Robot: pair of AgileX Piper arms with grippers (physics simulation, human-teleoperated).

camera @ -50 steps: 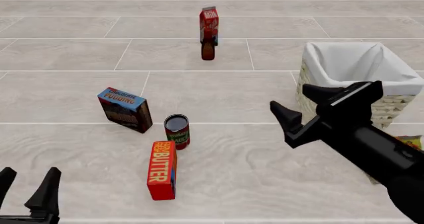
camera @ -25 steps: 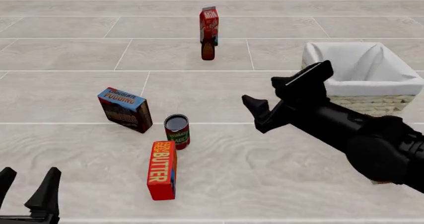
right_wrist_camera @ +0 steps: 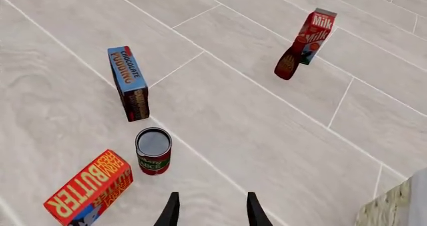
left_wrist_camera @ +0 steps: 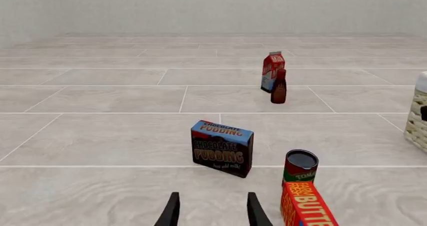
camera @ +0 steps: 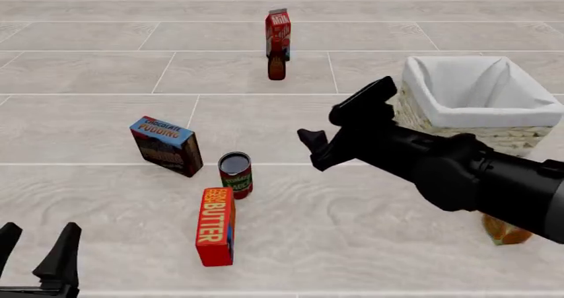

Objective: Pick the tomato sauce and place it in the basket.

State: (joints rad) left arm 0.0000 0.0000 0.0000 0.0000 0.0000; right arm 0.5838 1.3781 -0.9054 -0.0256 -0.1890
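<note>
My right fingers stand wide apart with nothing between them, and over the last second I have swung them leftward, away from the basket front and toward the middle of the table. My left gripper waits at the near edge, also spread open and empty, and it has not stirred. Nearest to me stands the red butter box, and just behind it, almost touching, the tomato sauce sits upright on the table, untouched. My right wrist view now has the can ahead of the fingertips but still to their left, so the swing has not yet lined me up with it, I judge; what remains is to line up, close the gap and come down without knocking the butter box. Left of the can is the chocolate pudding box. To the right, further back, the basket is open. Farthest off are the milk carton and the dark bottle
</note>
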